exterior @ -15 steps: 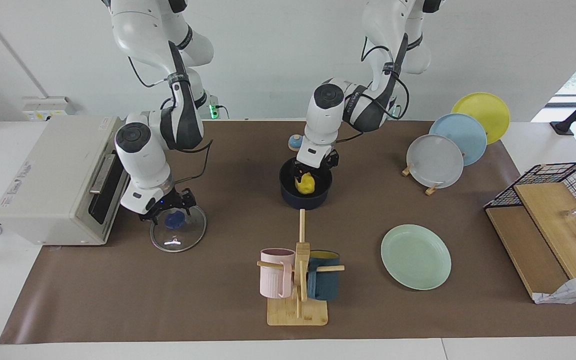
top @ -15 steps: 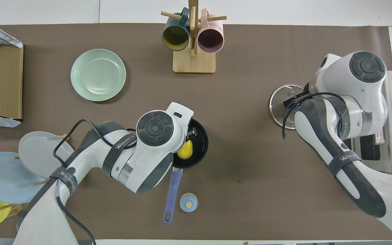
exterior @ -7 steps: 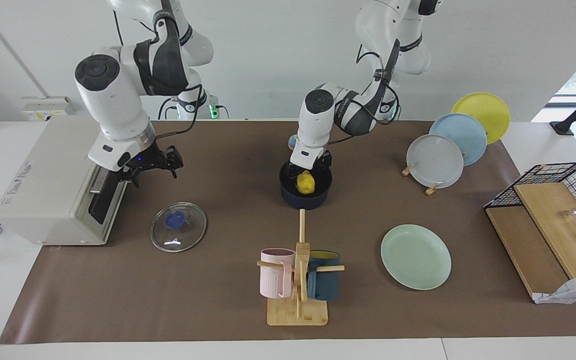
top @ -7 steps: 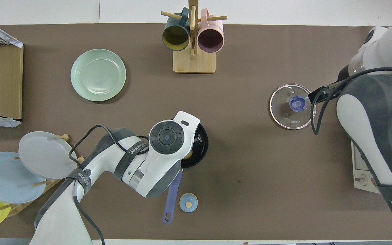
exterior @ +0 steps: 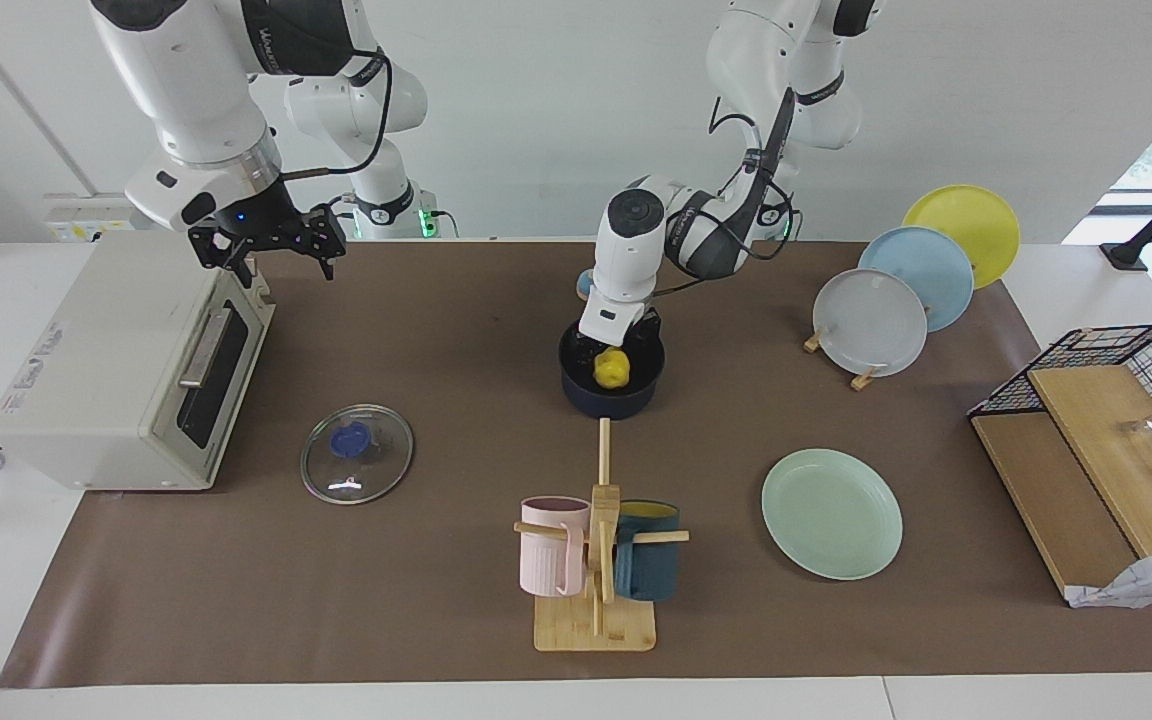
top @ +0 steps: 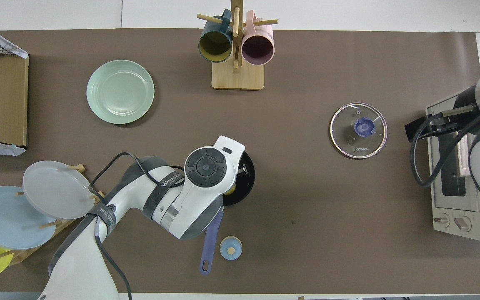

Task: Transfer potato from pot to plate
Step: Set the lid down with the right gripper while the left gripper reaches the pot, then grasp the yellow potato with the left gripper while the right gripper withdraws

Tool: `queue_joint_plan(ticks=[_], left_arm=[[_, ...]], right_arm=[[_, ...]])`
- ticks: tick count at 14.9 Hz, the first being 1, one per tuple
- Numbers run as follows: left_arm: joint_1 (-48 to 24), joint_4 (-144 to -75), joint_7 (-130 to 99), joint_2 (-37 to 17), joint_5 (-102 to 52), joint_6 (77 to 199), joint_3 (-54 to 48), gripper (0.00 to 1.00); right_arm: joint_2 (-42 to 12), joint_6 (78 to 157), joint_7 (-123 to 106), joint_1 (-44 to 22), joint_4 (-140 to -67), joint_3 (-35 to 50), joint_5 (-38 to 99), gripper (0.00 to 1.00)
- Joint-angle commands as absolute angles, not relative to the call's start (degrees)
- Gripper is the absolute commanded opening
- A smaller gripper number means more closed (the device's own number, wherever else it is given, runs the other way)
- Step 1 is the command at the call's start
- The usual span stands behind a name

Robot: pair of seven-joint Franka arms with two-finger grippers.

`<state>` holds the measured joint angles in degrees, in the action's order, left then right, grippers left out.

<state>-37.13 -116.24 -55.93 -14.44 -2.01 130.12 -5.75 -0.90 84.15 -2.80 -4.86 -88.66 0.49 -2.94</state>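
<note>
Your left gripper (exterior: 619, 345) is down inside the pot (exterior: 612, 392), and the potato (exterior: 612, 369) sits right under its tips, on the pot's black floor. From the facing view the gripper reaches the top of the potato, but you cannot tell whether it has closed on it or only stands around it; from overhead the wrist hides nearly all of the potato, leaving only a yellow sliver (top: 230, 191) showing. So the lift, as I judge it, is straight up out of the pot, clear of the rim.

From the pot, the plate (exterior: 832, 513) lies farther from the robots and toward the left arm's end of the counter, well apart, with bare counter between. The pot's handle (top: 209, 241) points back toward the robots, away from that path. The mug stand (exterior: 597, 560) is also farther from the robots than the pot, beside the plate, so keep your carry on the plate's side of it.

Your right gripper (exterior: 267, 243) waits up over the toaster oven (exterior: 116, 360), with its fingers apart and nothing in them. The glass lid (exterior: 357, 466) lies flat beside the oven.
</note>
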Motion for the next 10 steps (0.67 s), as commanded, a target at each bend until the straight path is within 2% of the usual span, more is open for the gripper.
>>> queue_joint_plan(ticks=[1, 2, 7, 10], left_arm=[[-37.62, -116.19, -55.99, -14.59, -1.85, 131.4, -4.83, 0.12], [-37.53, -115.76, -55.81, -14.59, -1.85, 131.31, -4.83, 0.0], [-37.44, -113.74, -55.55, -13.54, -1.84, 129.47, -4.66, 0.0], [-35.7, -104.98, -53.8, -9.42, -1.76, 117.38, -3.78, 0.0]], right_arm=[[0.17, 83.5, -2.02, -3.87, -90.26, 0.88, -2.11, 1.0], [0.18, 83.5, -2.02, -4.04, -90.18, 0.88, -2.11, 1.0], [0.26, 82.71, -2.02, -3.78, -90.26, 0.71, -2.02, 1.0], [1.76, 82.36, -1.24, -4.57, -90.97, -0.17, -1.93, 1.0]])
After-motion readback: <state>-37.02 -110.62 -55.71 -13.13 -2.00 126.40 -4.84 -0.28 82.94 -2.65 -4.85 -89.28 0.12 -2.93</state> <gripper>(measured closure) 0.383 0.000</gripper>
